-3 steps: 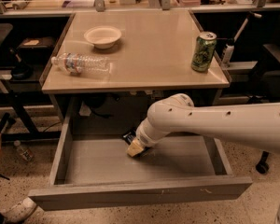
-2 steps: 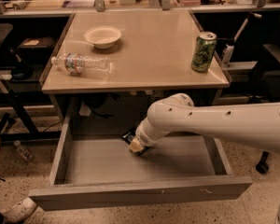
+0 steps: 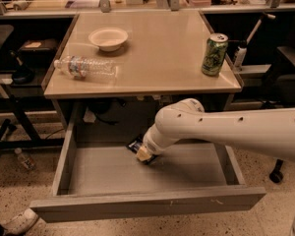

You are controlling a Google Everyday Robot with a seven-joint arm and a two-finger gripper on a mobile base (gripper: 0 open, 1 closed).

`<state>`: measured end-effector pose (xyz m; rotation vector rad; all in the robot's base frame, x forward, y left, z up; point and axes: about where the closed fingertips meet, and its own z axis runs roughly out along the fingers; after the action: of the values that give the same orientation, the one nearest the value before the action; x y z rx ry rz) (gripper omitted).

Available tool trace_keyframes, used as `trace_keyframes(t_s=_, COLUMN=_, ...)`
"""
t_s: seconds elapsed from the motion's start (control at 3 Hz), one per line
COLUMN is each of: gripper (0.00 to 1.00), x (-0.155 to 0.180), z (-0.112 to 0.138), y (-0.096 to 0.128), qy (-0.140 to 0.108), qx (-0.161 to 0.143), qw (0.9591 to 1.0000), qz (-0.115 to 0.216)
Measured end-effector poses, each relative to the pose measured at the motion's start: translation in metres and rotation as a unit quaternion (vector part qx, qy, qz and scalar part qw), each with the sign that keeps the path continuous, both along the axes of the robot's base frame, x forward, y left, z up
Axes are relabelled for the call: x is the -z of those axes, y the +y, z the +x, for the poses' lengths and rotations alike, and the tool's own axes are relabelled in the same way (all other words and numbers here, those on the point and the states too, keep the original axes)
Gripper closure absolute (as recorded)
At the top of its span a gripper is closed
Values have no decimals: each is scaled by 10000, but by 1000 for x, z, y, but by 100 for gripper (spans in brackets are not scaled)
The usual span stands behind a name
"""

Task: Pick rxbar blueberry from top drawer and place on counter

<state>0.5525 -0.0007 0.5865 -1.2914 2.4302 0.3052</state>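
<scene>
Almost no shift since a second ago: gripper (image 3: pixel 144 154) on rxbar blueberry (image 3: pixel 135 143) poking out just behind-left, low in top drawer (image 3: pixel 147 205). Clamp state: cannot tell. Likely mid-grasp, no lift yet.

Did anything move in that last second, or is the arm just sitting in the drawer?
Nothing has moved, except perhaps the gripper's fingers; whether they have closed, I cannot tell. The gripper is still down in the top drawer, at the rxbar blueberry near the back, which lies where it did. On the counter, the green can, water bottle and bowl have not moved.
</scene>
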Motion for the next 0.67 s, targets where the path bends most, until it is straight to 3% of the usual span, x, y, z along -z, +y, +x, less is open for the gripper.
trace_keyframes(t_s=0.33, gripper=100, x=-4, z=0, y=0, qy=0, qx=0, qw=10000, qz=1)
trace_keyframes(t_s=0.67, gripper=100, x=-34, z=-6, y=-3, qy=-48, qx=-44, qw=9998, qz=177)
